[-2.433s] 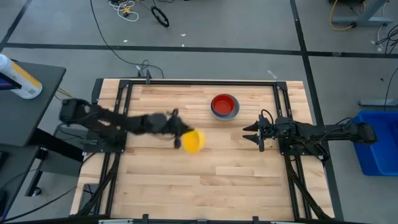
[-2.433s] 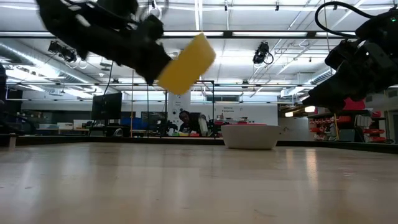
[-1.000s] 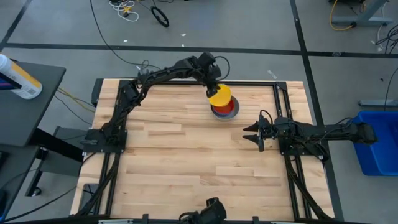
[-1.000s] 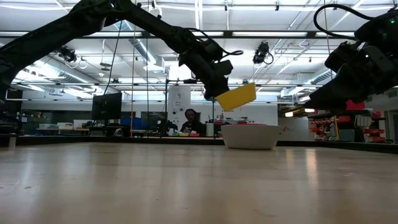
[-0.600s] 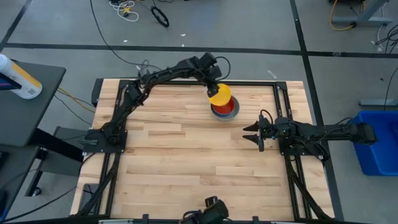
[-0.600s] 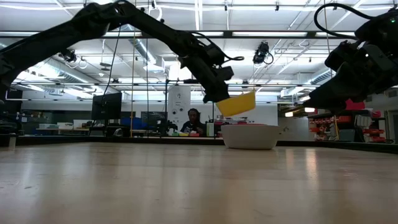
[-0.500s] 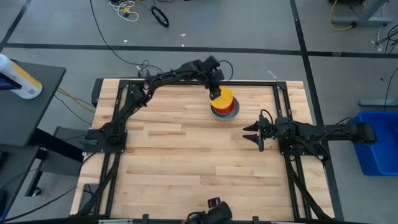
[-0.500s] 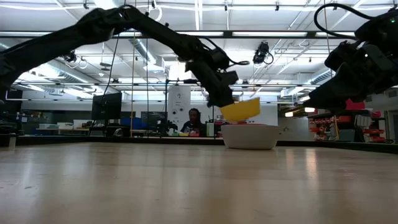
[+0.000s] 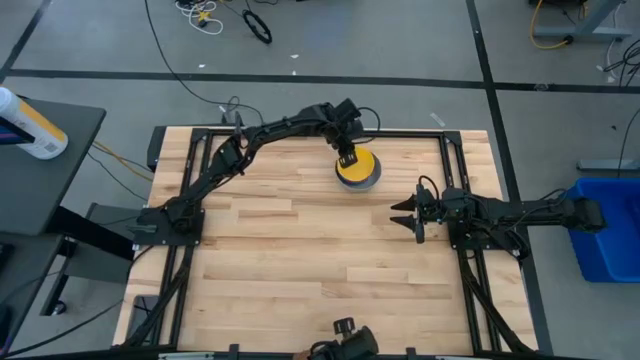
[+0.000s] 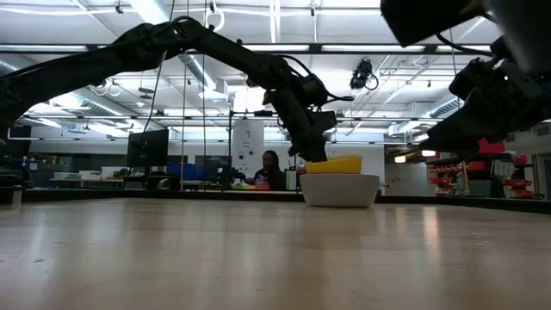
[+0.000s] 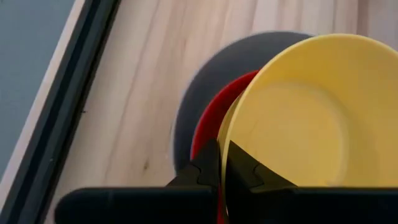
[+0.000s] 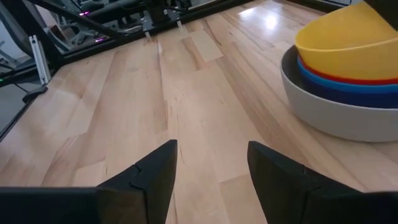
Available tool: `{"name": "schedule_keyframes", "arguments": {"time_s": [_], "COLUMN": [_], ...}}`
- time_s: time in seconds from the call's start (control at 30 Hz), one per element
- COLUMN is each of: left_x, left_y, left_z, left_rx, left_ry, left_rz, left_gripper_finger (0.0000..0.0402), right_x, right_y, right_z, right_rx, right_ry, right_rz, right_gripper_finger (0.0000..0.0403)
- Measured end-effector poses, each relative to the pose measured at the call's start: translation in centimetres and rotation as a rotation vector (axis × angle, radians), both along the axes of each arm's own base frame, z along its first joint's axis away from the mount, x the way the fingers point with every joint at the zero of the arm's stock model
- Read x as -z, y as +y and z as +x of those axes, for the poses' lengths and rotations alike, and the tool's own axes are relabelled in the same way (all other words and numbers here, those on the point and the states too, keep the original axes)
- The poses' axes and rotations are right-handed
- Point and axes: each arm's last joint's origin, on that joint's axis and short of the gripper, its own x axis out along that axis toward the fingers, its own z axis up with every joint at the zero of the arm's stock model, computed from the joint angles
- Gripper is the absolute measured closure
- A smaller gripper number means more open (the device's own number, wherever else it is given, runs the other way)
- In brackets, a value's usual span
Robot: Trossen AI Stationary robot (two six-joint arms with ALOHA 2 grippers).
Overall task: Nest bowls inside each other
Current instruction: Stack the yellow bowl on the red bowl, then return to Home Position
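A stack of bowls stands at the table's far middle. The grey bowl [image 12: 336,109] is at the bottom on the wood, with a blue bowl [image 12: 329,79] and a red bowl [image 11: 208,118] nested in it. The yellow bowl [image 9: 358,167] sits on top in the red one, and my left gripper [image 9: 347,157] is shut on it at its far-left side. My right gripper [image 9: 398,213] waits open at the right, a little nearer than the stack, touching nothing. My left gripper pinches the yellow bowl's rim [image 11: 224,138] at the far-left side, one finger [image 11: 245,168] inside the bowl and the other outside against its wall. The fingers slant down from the far left. The bowl sits tilted, lowered into the red bowl.
Black frame rails [image 9: 300,132] run along the far, left and right edges of the wooden table. Bare wood [image 9: 300,260] spreads across the middle and near half. A blue bin [image 9: 610,225] stands off the table's right side.
My left gripper has come down and toward the far edge with the yellow bowl, staying shut. The bowl hung tilted to the left of the stack and nearer; it is still tilted and now sits in the red bowl.
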Motion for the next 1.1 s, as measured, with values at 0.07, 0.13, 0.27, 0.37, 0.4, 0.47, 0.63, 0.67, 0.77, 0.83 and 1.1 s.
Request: {"name": "schedule_keyframes", "arguments": {"time_s": [0.07,0.13,0.27,0.37,0.4,0.47,0.63,0.67,0.77,0.83,1.1], "left_x": [0.0,0.0,0.0,0.1,0.2,0.2,-0.6,-0.9,-1.7,-2.3,-4.4], "left_y": [-0.1,-0.2,-0.4,-0.6,-0.7,-1.0,-1.5,-1.5,-1.7,-1.8,-1.2], "left_z": [0.0,0.1,0.1,0.1,0.1,0.2,0.5,0.7,0.8,0.8,0.3], "left_rx": [-0.004,-0.004,0.009,0.020,0.028,0.052,0.068,0.072,0.085,0.085,0.064], "left_ry": [0.007,0.011,0.016,0.032,0.037,0.036,0.021,0.009,-0.013,-0.034,-0.093], "left_rz": [0.011,0.022,0.020,0.014,0.010,0.010,0.026,0.040,0.066,0.077,0.104], "left_gripper_finger": [0.0396,0.0396,0.0383,0.0358,0.0347,0.0321,0.0241,0.0224,0.0179,0.0154,0.0115], "right_x": [0.0,0.0,0.0,0.0,0.1,0.1,0.2,0.2,0.3,0.3,0.4], "right_y": [0.0,0.0,0.0,0.0,0.0,0.0,0.0,0.0,0.0,0.0,0.0], "right_z": [0.0,0.0,0.0,0.0,0.0,0.0,-0.1,-0.1,-0.1,-0.1,-0.1], "right_rx": [0.002,0.005,0.006,0.009,0.009,0.010,0.010,0.011,0.011,0.011,0.019], "right_ry": [0.000,0.000,0.000,0.000,0.003,0.011,0.023,0.024,0.029,0.030,0.036], "right_rz": [0.001,0.006,0.010,0.017,0.019,0.022,0.023,0.026,0.027,0.027,0.025], "right_gripper_finger": [0.0199,0.0201,0.0196,0.0192,0.0190,0.0190,0.0195,0.0196,0.0198,0.0198,0.0190]}}
